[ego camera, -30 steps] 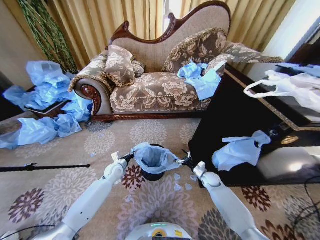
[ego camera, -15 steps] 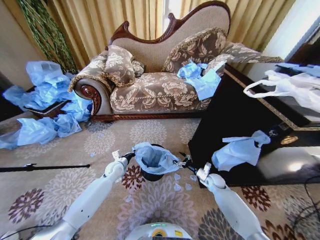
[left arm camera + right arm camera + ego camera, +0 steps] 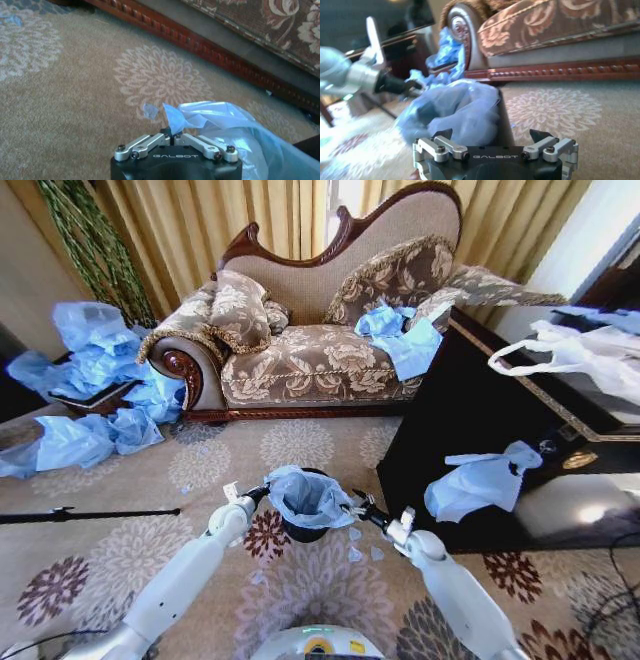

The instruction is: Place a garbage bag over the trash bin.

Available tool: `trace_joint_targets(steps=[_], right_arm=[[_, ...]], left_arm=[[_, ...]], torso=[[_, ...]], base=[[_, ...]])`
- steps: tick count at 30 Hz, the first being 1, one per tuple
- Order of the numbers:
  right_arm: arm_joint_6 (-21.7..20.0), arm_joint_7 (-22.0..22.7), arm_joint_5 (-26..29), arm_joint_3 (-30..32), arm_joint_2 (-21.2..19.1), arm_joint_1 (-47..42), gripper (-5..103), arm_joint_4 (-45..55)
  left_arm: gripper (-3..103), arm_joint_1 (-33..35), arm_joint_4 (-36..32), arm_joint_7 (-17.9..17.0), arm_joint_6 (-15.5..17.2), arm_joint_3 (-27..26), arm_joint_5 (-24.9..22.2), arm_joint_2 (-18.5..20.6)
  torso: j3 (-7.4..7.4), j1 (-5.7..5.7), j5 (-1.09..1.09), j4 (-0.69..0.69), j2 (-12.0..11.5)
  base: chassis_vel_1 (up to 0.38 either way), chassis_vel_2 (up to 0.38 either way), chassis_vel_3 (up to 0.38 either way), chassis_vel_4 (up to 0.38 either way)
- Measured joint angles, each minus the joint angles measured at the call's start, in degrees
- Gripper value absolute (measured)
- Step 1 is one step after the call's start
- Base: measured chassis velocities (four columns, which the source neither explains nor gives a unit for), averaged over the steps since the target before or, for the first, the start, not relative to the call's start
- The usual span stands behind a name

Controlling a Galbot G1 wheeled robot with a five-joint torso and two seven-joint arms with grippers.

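Blue and crinkly, the garbage bag (image 3: pixel 308 495) sits draped over the mouth of the trash bin (image 3: pixel 303 529), which stands upright on the flowered carpet (image 3: pixel 120 560) in front of the sofa (image 3: pixel 320 330), its long axis vertical and its opening facing up. "GALBOT" reads clearly on both wrist housings. The left gripper (image 3: pixel 262 492) is at the bag's left edge, its fingers pinched tight on a fold of the plastic (image 3: pixel 172 132). The right gripper (image 3: pixel 352 507) hangs at the bin's right side with its fingers spread wide and nothing between them (image 3: pixel 491 135), the bag and the bin's dark wall just ahead of it. Small blue scraps (image 3: pixel 362 542) lie on the carpet beside the bin.
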Motion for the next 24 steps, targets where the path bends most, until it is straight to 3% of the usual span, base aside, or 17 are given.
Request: trace_joint_targets(steps=[3,6,9,23,24], right_arm=[[0.65,-1.25,-0.51,0.72,-0.93,-1.34,100,2.16],[0.99,0.58,-0.67,0.48,-0.70,-1.29,100,4.14],[1.61,11.06,-5.92,-1.01,1.50,1.40,100,5.99],[2.62,18.12,-22.07,-9.39,6.70,12.11,99,0.77],[2.75,18.61,-23.06,-9.70,7.06,12.37,95,0.64]], left_arm=[[0,-0.07,-0.14,-0.06,0.01,-0.15,-0.19,-0.01],[0,0.16,-0.35,-0.19,0.01,-0.47,-0.20,0.05],[0,0.30,-0.48,-0.27,0.02,-0.42,-0.20,0.01],[0,-0.12,-0.64,-0.26,0.07,0.24,-0.18,-0.80],[0,-0.12,-0.69,-0.26,0.06,0.24,-0.18,-0.83]], torso=[[0.00,0.00,-0.01,-0.01,-0.01],[0.00,0.00,0.01,0.02,-0.01],[0.00,0.00,0.01,0.03,-0.01],[0.01,0.01,0.00,0.01,-0.01],[0.01,0.01,-0.01,0.02,-0.01]], base=[[0.000,0.000,0.000,0.000],[0.000,0.000,0.000,0.000],[0.000,0.000,0.000,0.000],[0.000,0.000,0.000,0.000],[0.000,0.000,0.000,0.000]])
